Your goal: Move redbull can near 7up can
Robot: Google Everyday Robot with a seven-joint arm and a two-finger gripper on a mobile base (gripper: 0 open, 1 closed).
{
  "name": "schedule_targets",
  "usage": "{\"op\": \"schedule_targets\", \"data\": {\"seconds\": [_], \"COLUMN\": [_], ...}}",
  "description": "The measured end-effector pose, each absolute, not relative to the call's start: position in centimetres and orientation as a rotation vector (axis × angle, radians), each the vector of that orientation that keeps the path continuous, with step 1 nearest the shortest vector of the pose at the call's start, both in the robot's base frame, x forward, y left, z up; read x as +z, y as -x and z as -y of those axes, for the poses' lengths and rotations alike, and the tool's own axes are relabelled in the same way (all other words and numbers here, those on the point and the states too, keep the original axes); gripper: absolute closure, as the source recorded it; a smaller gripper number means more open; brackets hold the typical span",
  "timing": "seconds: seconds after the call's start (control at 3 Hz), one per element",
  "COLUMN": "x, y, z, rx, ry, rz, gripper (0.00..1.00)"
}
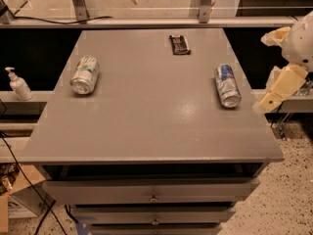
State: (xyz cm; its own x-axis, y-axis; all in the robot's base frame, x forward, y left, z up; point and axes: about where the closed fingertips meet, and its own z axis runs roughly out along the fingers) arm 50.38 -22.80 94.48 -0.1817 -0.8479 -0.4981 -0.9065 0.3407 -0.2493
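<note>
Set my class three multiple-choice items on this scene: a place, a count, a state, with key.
1. The robot's cream hand is: A. off the grey cabinet top, to its right; B. above its middle; C. at its left edge.
2. Drink cans on the top: A. one; B. two; C. three.
3. The wide green and white can: A. stands upright; B. lies on its side; C. is held.
Key: A, it hangs past the slim blue and silver can; B, one each side; B, its round end faces us.

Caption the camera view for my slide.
Lying apart on a cabinet: redbull can and 7up can; claw hovers off the redbull can's side.
</note>
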Motion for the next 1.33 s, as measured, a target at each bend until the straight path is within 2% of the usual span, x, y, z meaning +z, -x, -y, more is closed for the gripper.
{"op": "schedule_targets", "data": {"seconds": [1.33], "x": [85.1], "y": [-57.3], "z": [23.1], "rx": [0.297], "ry": [1.139], "rz": [-2.161], "gripper": [0.00]}}
